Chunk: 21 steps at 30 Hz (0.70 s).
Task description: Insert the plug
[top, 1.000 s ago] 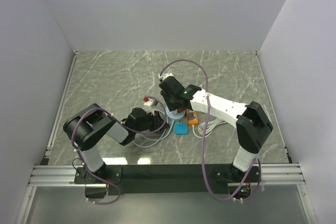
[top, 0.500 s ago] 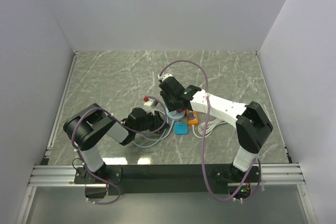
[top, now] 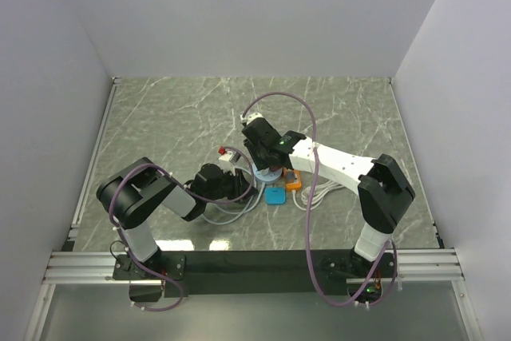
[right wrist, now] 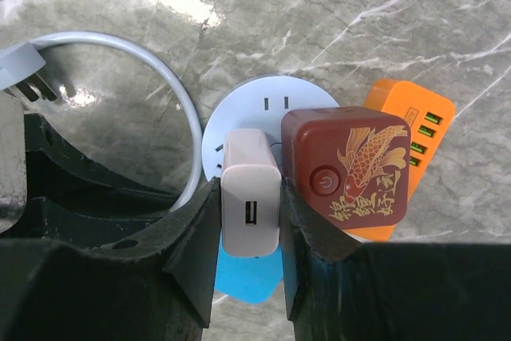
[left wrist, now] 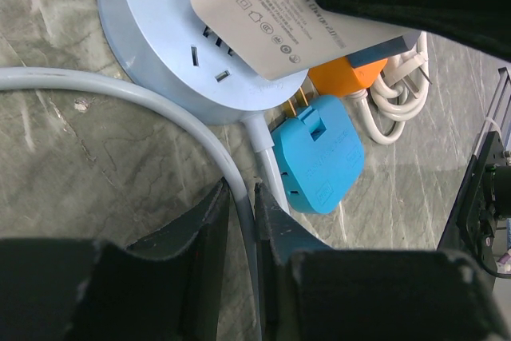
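Note:
My right gripper (right wrist: 249,221) is shut on a white USB charger plug (right wrist: 251,201), one finger on each side of it. The plug is held over the face of a round pale blue socket hub (right wrist: 263,101). In the left wrist view the plug (left wrist: 295,17) lies tilted over the hub (left wrist: 160,29), with open slots showing beside it and its prongs hidden. My left gripper (left wrist: 242,205) is shut on the hub's white cable (left wrist: 120,85), low on the table. From above, both grippers meet at the hub (top: 267,172).
A dark red adapter with a gold fish (right wrist: 347,173) sits on the hub, right beside the white plug. An orange multi-USB charger (right wrist: 415,125) and a blue plug (left wrist: 319,157) lie next to the hub, with coiled white cord (left wrist: 399,93) behind. The cable's grey plug (right wrist: 20,69) lies to the left.

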Each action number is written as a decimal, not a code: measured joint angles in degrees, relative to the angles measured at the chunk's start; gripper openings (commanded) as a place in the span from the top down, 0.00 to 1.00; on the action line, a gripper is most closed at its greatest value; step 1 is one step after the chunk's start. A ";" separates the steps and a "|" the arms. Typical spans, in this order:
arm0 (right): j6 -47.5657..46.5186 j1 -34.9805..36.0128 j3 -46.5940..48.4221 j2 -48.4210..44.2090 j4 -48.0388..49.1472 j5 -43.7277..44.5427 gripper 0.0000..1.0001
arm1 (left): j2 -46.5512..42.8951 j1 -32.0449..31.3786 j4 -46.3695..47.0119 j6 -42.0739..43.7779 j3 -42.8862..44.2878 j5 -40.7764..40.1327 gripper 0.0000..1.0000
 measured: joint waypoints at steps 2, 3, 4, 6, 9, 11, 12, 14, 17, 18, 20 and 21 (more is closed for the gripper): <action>-0.37 0.00 -0.22 0.00 0.24 0.04 1.00 | 0.00 0.00 -0.02 0.02 0.00 0.02 0.77; -0.46 0.00 -0.24 0.00 0.33 0.02 1.00 | 0.00 0.00 -0.02 0.02 0.02 0.02 0.77; -0.59 -0.09 -0.24 0.00 0.42 -0.02 1.00 | 0.00 0.00 -0.04 0.02 0.02 0.02 0.77; -0.72 -0.13 -0.24 0.00 0.44 -0.11 1.00 | 0.02 0.00 -0.15 0.07 0.09 0.04 0.76; -0.85 -0.17 -0.24 0.00 0.44 -0.28 1.00 | 0.02 0.00 -0.26 0.15 0.17 0.07 0.77; -0.90 -0.24 -0.24 0.00 0.44 -0.31 1.00 | 0.15 0.00 -0.37 0.15 0.37 0.15 0.77; -0.92 -0.26 -0.24 0.02 0.44 -0.28 1.00 | 0.20 0.00 -0.37 0.15 0.44 0.17 0.77; -1.01 -0.28 -0.28 0.07 0.50 -0.33 1.00 | 0.24 0.00 -0.37 0.15 0.48 0.20 0.77; -1.01 -0.28 -0.81 0.07 1.14 -0.37 1.00 | 0.31 0.00 -0.39 0.15 0.55 0.22 0.77; -1.01 -0.28 -0.96 0.07 1.44 -0.37 1.00 | 0.31 -0.02 -0.39 0.15 0.55 0.22 0.77; -1.01 -0.28 -1.16 0.07 1.88 -0.31 1.00 | 0.31 0.00 -0.39 0.15 0.55 0.22 0.77; -1.01 -0.28 -1.18 0.07 2.03 -0.26 1.00 | 0.31 -0.02 -0.39 0.15 0.55 0.22 0.77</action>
